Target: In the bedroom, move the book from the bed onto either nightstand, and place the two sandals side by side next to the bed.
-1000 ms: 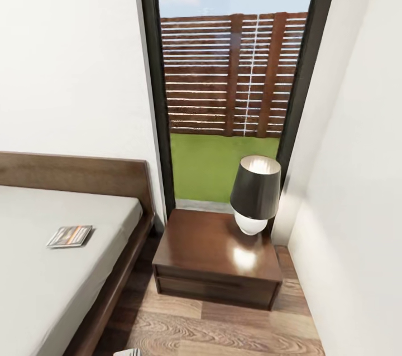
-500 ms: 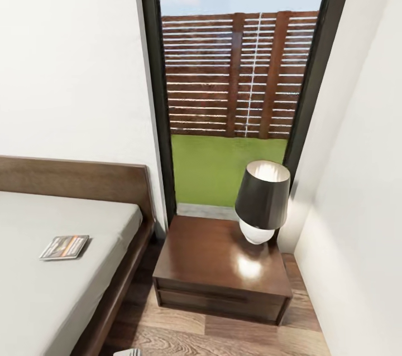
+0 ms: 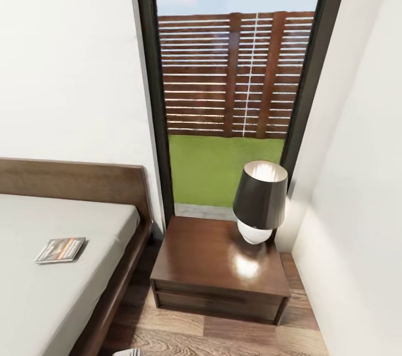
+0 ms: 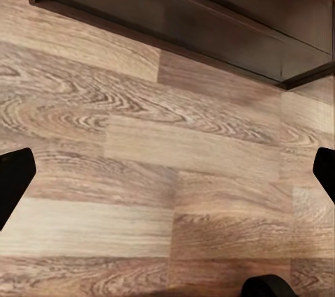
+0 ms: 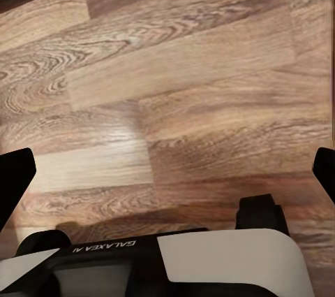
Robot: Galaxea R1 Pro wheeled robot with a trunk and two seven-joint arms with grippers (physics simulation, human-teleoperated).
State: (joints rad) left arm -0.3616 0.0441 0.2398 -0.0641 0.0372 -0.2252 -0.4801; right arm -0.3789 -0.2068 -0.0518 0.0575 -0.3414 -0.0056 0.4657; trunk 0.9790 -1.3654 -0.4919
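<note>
The book (image 3: 60,250) lies flat on the off-white mattress of the bed (image 3: 84,289) at the left of the head view, near the mattress's right side. The nightstand (image 3: 212,255), glossy dark brown with one drawer, stands right of the bed under the window. My left gripper (image 4: 167,175) is open over bare wood floor, its dark fingertips (image 4: 14,178) far apart. My right gripper (image 5: 167,171) is open too, above floor planks and my white base (image 5: 209,262). The sandals are out of view.
A black-shaded lamp (image 3: 259,197) stands on the nightstand's back right corner. White walls close in on the right (image 3: 357,205) and behind the headboard (image 3: 72,180). A strip of wood floor (image 3: 212,336) runs between bed and wall. A dark wooden furniture base (image 4: 188,17) lies ahead of my left gripper.
The whole head view has shifted a little as the camera moved nearer the nightstand. The book, lamp and nightstand have kept their places in the room.
</note>
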